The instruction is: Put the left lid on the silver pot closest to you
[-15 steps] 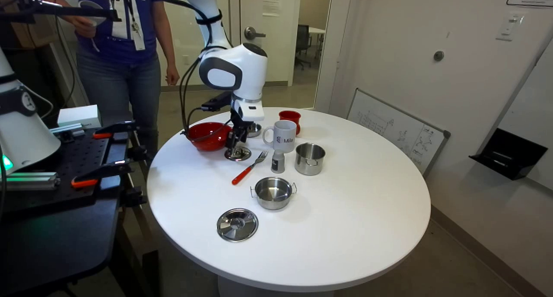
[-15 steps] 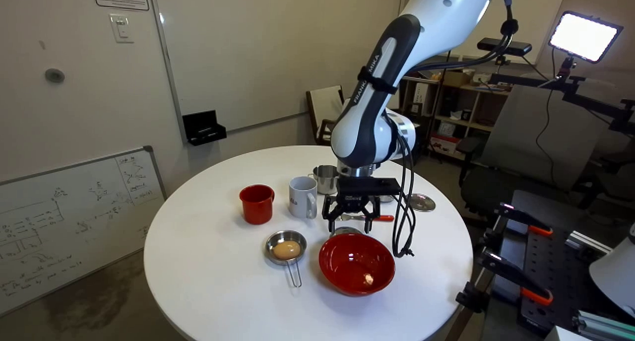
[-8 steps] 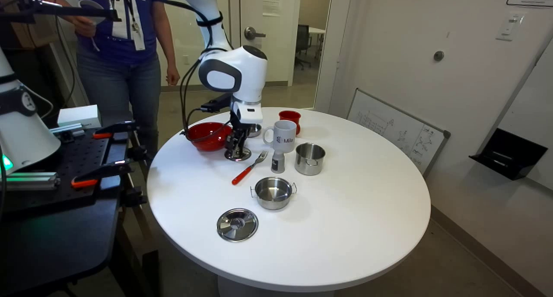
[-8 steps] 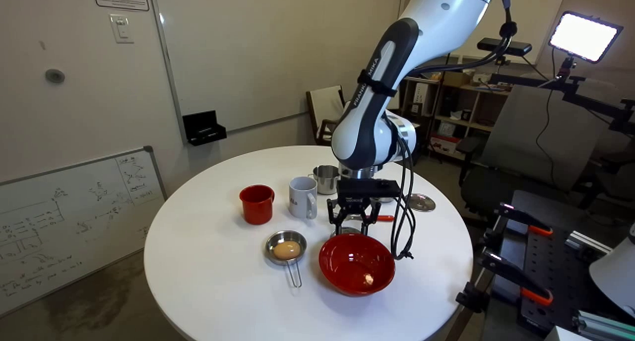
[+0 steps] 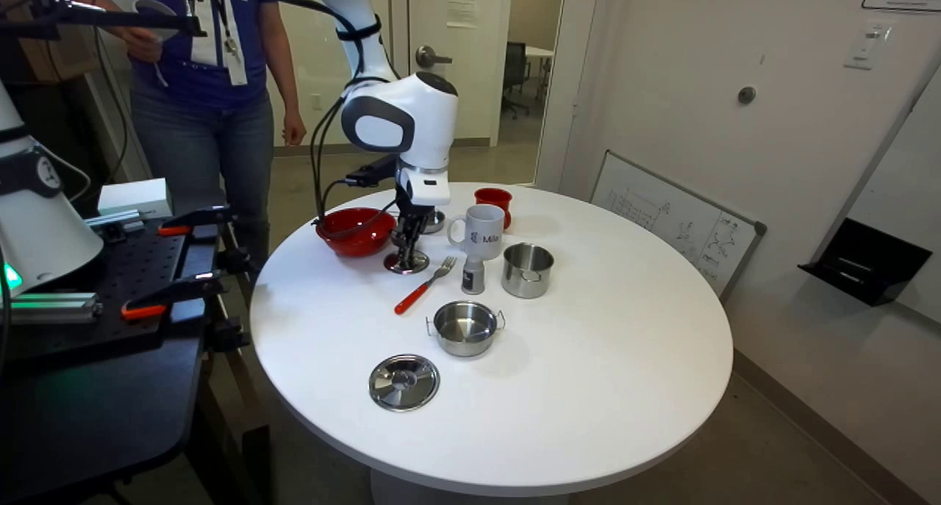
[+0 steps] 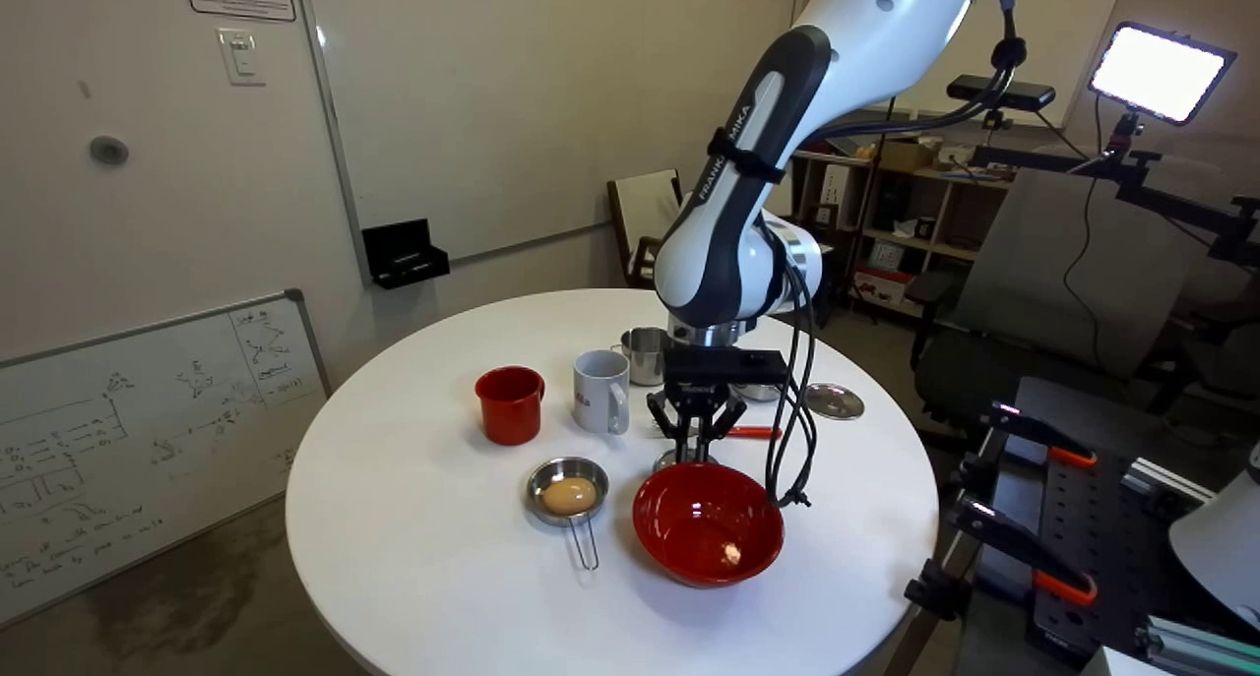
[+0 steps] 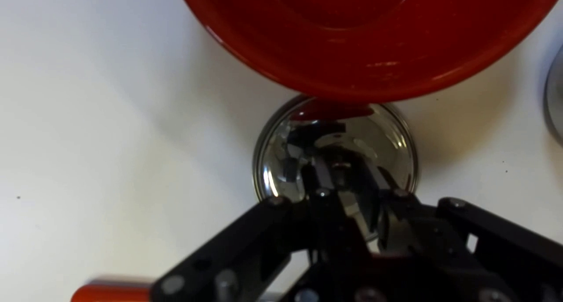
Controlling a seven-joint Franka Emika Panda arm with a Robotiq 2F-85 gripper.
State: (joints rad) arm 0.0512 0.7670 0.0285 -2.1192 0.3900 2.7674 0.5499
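The left lid (image 7: 281, 170), small, round and shiny, has its centre under my gripper (image 7: 345, 170) in the wrist view. Both fingers have come close together over its middle, where the dark knob is mostly hidden, and my gripper is shut on that knob. In an exterior view the lid (image 5: 420, 264) appears low at the table surface; I cannot tell whether it touches. Two silver pots are open on top: a low two-handled silver pot (image 5: 464, 348), and a taller pot (image 5: 523, 287) farther from the robot base's side.
A red bowl (image 7: 352, 80) overlaps the lid's edge in the wrist view. Around it are a red-handled fork (image 5: 413, 299), a small bottle (image 5: 474, 277), a white mug (image 5: 489, 226), a red mug (image 6: 510, 422), a small pan (image 6: 540, 481) with an egg and a larger flat lid (image 5: 404, 395).
My fingers came down over the lid and drew together from wide apart until shut on its knob. Since half a second ago, the arm has risen slightly and the lid has shifted a little with it.
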